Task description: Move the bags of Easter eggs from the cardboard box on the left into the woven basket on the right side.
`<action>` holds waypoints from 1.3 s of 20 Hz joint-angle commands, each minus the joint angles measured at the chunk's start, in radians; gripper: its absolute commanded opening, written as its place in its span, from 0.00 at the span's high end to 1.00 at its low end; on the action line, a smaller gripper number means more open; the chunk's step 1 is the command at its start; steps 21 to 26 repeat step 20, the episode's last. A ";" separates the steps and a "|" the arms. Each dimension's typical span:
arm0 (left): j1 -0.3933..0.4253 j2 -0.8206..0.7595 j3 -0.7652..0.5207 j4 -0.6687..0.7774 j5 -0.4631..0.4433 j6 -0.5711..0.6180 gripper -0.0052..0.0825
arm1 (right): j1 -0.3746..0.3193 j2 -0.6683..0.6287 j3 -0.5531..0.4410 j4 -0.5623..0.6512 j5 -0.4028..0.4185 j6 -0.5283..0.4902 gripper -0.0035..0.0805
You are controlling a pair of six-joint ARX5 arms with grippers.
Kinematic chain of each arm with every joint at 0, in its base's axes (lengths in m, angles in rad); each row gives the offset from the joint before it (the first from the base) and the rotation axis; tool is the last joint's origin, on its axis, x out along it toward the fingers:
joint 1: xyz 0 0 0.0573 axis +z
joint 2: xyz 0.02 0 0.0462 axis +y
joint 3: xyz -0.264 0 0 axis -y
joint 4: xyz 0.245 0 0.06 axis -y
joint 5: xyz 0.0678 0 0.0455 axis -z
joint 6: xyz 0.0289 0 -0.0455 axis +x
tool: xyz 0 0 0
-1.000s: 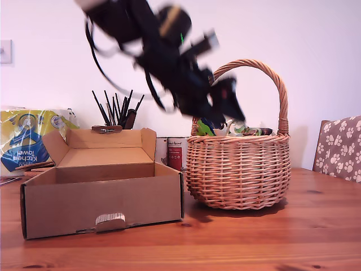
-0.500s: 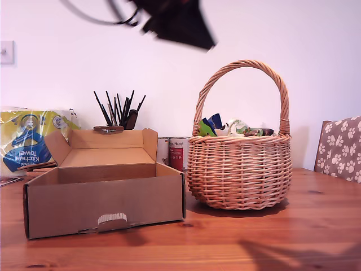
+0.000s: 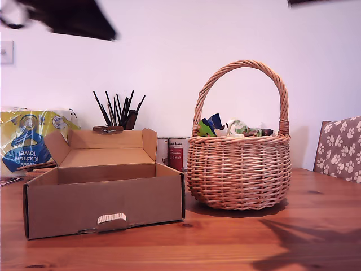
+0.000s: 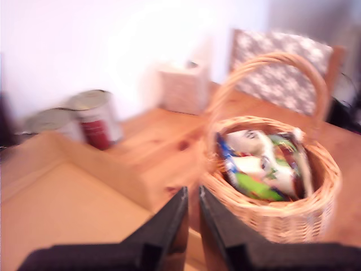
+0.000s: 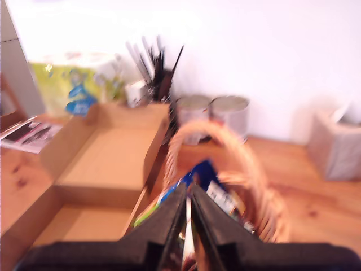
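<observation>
On the wooden surface (image 3: 225, 243), exterior view:
Cardboard box (image 3: 104, 200): sits toward the exterior view's left, flap lid standing open behind it, tuck tab in the front wall. Interior reads as bare brown board in both wrist views.
Woven basket (image 3: 240, 169): stands just beside the box on the exterior view's right, upright, arched handle rising well above the box.
Bags of Easter eggs (image 3: 234, 129): inside the basket, tops showing above the rim in green, blue and white. First wrist view shows several crinkly packets (image 4: 262, 166) heaped within the weave; exact count cannot be told through the blur.
My first gripper (image 4: 190, 217): held above the near wall of the box, beside the basket. Jaws nearly together with only a narrow slit between them; nothing seen held.
My second gripper (image 5: 189, 217): held above the basket handle, looking down over the packets. Jaws drawn close; a pale, colourful sliver sits in the slit, and blur prevents telling whether it is gripped or merely lies behind.
Arms: two dark blurred shapes at the top edge of the exterior view, one at its left (image 3: 67, 20), one small at its right; the left one is my first arm, the right one my second.
Background: kitchen towel pack (image 3: 31, 138) behind the box at the exterior view's left; holder of dark sticks (image 3: 118, 110); two tins (image 3: 172, 152) between box and basket; paw-print chair (image 3: 338, 147) at the exterior view's right.
</observation>
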 commanded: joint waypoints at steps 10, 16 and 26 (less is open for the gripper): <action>0.004 -0.467 -0.222 -0.122 -0.067 -0.077 0.90 | 0.059 -0.278 -0.082 -0.059 0.035 0.002 0.97; 0.004 -0.470 -0.222 -0.128 -0.072 -0.077 0.90 | 0.058 -0.293 -0.082 -0.090 0.035 0.002 0.97; 0.005 -0.440 -0.222 -0.183 -0.072 -0.077 0.90 | 0.057 -0.264 -0.082 -0.169 0.036 0.002 0.97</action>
